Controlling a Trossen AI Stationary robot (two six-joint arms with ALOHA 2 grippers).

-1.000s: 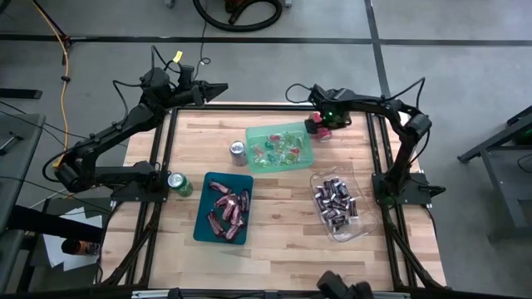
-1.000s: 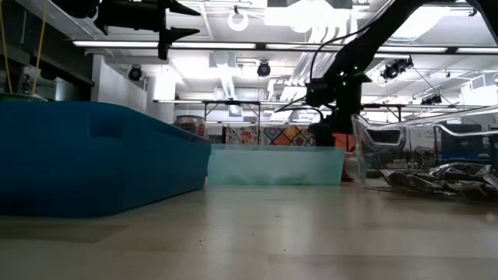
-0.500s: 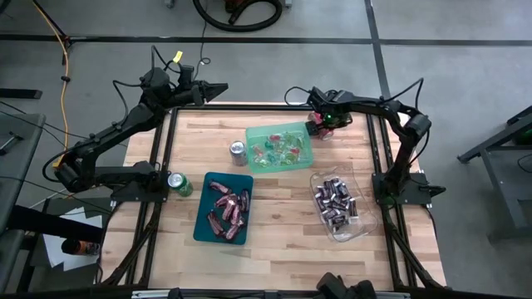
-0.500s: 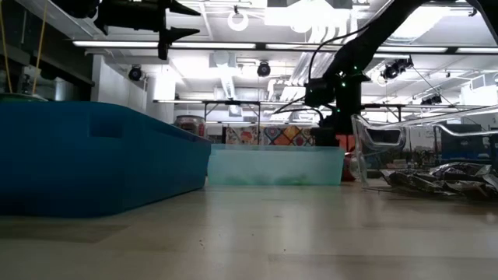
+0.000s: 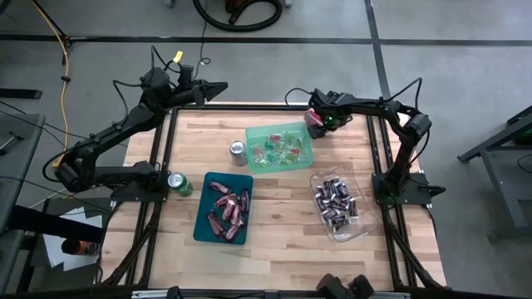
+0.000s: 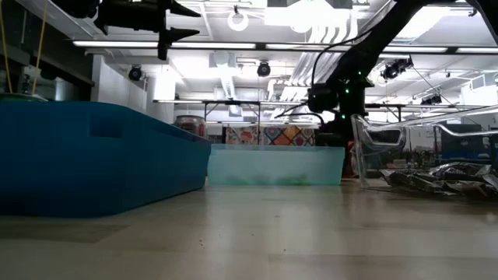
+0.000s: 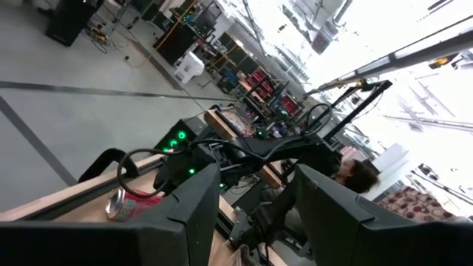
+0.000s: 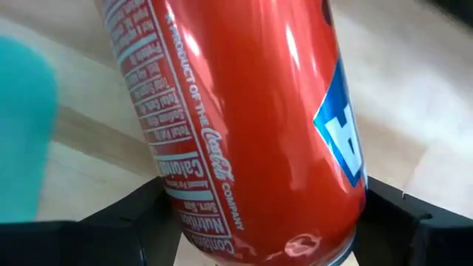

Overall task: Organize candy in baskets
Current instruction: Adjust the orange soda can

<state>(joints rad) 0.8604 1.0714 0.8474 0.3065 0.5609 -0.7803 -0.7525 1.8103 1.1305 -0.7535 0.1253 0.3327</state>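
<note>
Operator: High view first. Where do the arms stand?

Technician: Right gripper (image 5: 314, 119) sits at the far right corner of the light green basket (image 5: 280, 147), on the wooden worktop (image 5: 274, 220). Left gripper (image 5: 218, 87) hangs raised past the far left edge of the worktop, waiting. Its fingers (image 7: 192, 214) stand apart with nothing between them.

Operator: State of the right fingers?

Technician: In the right wrist view, a red soda can (image 8: 244, 111) fills the frame, tilted, with a dark finger (image 8: 126, 222) on each side of its lower end. They bracket the can. Whether they press on it cannot be told from these views.

Operator: And the candy?

Technician: Sorted already, by appearance. Green and red pieces (image 5: 278, 148) lie in the light green basket, pinkish-red bars (image 5: 229, 209) in the dark teal basket (image 5: 222, 208), dark mini bars (image 5: 334, 203) in the clear basket (image 5: 337, 206). A silver can (image 5: 238, 150) stands just beside the green basket; a green can (image 5: 177, 183) stands near the teal one.

Operator: Risks from here?

Technician: Three, in my judgement.
1. The can leans. A partial grip on its low end could let it slip or tip.
2. The can is close to the green basket wall. A sideways move could shove the basket and scatter its pieces.
3. The can is not candy. Placing it in a basket would spoil the sorting.
</note>
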